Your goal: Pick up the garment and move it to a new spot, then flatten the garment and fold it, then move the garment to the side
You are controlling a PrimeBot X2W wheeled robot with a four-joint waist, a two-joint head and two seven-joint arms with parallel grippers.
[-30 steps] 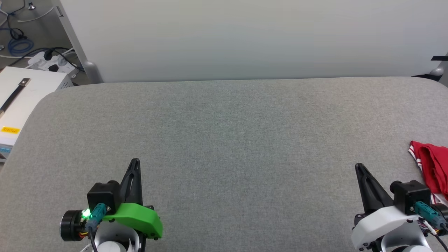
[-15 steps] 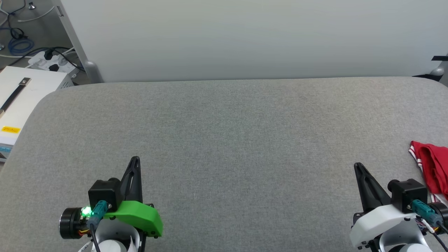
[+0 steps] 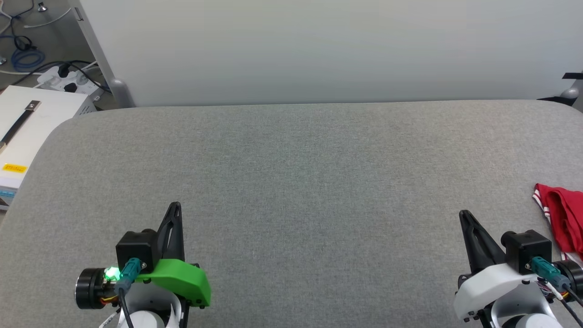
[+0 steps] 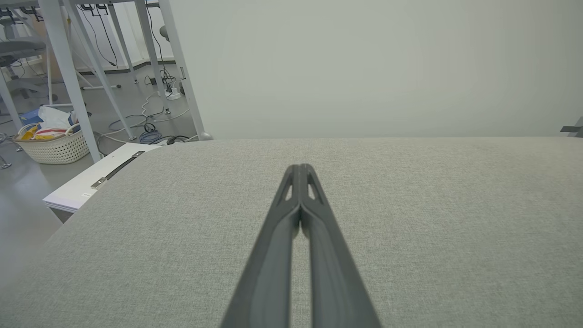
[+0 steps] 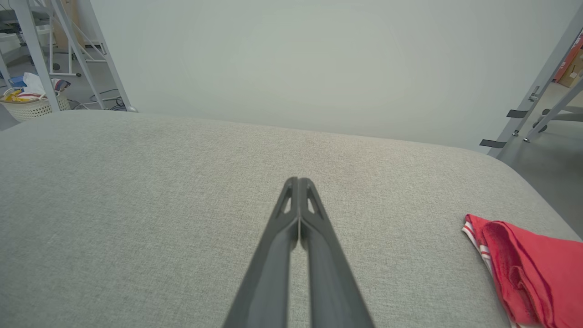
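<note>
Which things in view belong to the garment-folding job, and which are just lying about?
Job: red garment with red-and-white striped trim; left gripper; right gripper; grey fabric-covered table.
Lying about: white woven basket; coiled blue cable; white power strip.

Nothing legible appears anywhere. A yellow sticker (image 3: 12, 169) sits on the white box (image 3: 50, 111) at the left edge of the head view, but its print is too small to read.
</note>
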